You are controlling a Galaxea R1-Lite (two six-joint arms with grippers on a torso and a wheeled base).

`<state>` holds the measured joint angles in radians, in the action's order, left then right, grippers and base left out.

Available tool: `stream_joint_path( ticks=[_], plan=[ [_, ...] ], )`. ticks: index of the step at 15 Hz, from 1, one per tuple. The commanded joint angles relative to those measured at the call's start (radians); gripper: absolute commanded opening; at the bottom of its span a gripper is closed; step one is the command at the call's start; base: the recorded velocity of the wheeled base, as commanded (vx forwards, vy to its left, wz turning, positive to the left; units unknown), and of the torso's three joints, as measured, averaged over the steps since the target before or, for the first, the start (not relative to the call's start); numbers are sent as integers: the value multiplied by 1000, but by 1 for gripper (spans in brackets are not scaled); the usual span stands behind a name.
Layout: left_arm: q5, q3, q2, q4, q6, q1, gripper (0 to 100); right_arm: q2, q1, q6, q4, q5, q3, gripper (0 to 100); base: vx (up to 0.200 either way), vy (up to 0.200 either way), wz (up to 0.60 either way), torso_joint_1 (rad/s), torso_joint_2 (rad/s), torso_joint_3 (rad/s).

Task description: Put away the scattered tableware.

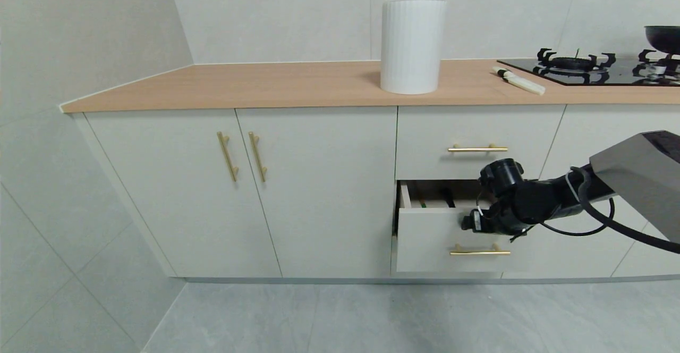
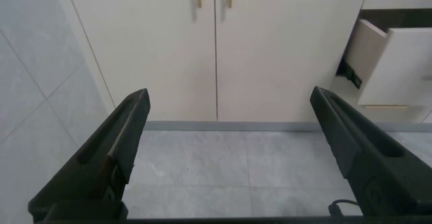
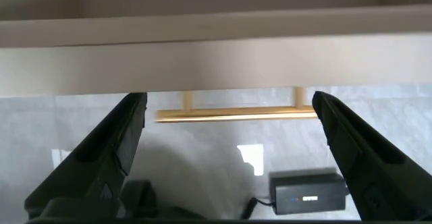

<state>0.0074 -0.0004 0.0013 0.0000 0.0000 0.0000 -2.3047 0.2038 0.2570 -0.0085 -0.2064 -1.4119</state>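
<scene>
Down at four o'clock, the lower drawer (image 1: 451,238) stands pulled partway out, its matte white front carrying a brass bar handle (image 1: 479,252). My right gripper (image 1: 470,221) sits close at its upper edge, fingers (image 3: 115,150) spread wide and empty. On the wood-grain counter (image 1: 265,84) the pale slender utensil (image 1: 518,81) lies at three o'clock of a ribbed white cylinder (image 1: 413,46), just beside the black glass hob (image 1: 595,71). My left gripper (image 2: 229,96) hangs equally splayed over grey floor tiles (image 2: 202,163), facing smooth cupboard doors (image 2: 169,48).
</scene>
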Motion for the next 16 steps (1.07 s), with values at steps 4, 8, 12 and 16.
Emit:
stream_joint_path(
  ticks=[4,8,12,16],
  plan=[
    [0,-1,0,0,0,0,100,-53,-26,10,-146,-4,4,100,0,0,0,0,0,0],
    [0,-1,0,0,0,0,100,-98,-26,10,-280,-48,24,100,0,0,0,0,0,0],
    [0,-1,0,0,0,0,100,-128,-30,11,-386,-80,24,100,0,0,0,0,0,0],
    [0,-1,0,0,0,0,100,-176,-35,4,-533,-126,22,100,0,0,0,0,0,0]
  ],
)
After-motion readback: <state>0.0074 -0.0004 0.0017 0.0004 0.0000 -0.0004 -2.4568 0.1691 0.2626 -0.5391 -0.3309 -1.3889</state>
